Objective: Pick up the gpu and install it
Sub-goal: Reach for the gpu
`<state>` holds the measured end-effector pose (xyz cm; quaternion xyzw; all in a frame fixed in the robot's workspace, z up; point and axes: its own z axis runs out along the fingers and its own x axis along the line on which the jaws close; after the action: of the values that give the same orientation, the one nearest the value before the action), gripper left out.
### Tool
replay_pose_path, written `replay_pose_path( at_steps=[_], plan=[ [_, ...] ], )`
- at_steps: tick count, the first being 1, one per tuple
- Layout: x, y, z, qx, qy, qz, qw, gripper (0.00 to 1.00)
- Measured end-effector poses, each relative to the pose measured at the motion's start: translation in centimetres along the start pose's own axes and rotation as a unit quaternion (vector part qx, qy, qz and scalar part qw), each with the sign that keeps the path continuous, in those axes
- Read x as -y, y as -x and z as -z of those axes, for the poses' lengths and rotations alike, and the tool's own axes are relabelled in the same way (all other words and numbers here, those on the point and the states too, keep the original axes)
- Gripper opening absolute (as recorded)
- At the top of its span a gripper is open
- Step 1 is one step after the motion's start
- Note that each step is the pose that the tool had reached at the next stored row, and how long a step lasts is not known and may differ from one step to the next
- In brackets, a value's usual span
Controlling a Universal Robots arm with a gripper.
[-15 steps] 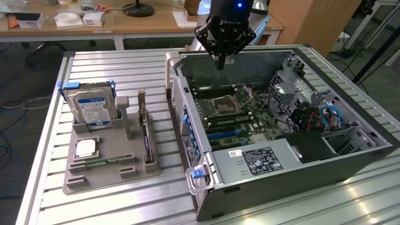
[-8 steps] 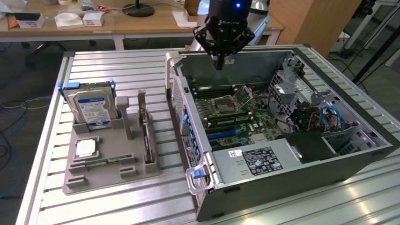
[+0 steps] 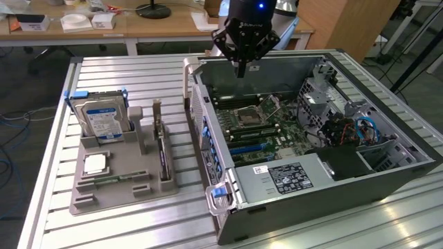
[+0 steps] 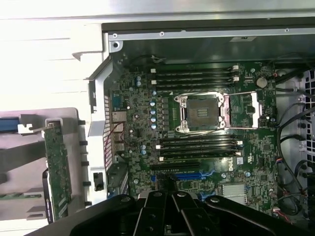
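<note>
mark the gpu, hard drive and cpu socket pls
Dark green flat GPU card (image 4: pixel 58 167): wrist view, board face.
Boxy silver hard drive (image 3: pixel 101 122): exterior view, blue label.
Square silver CPU socket (image 4: pixel 203 112): wrist view, centre.

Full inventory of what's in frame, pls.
table: 1, silver slatted, under everything
computer case: 1, black, open, on table
motherboard: 1, green, inside case
tray: 1, grey, exterior view's left of the case
hard drive: 1, silver with blue label, upright in tray
gpu: 1, dark green, on edge in tray, case side
processor chip: 1, silver, flat in tray
memory stick: 1, green, flat in tray
end effector: 1, black, shut and empty, above case's far wall
</note>
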<state>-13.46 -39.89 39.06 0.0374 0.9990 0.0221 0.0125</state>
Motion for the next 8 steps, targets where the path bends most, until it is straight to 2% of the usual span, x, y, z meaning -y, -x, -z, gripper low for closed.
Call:
replay_pose_path(
  at_steps=[8],
  plan=[
    [0.03, -0.43, -0.01, 0.0, 0.0, 0.0, 1.0, 0.1]
  ],
)
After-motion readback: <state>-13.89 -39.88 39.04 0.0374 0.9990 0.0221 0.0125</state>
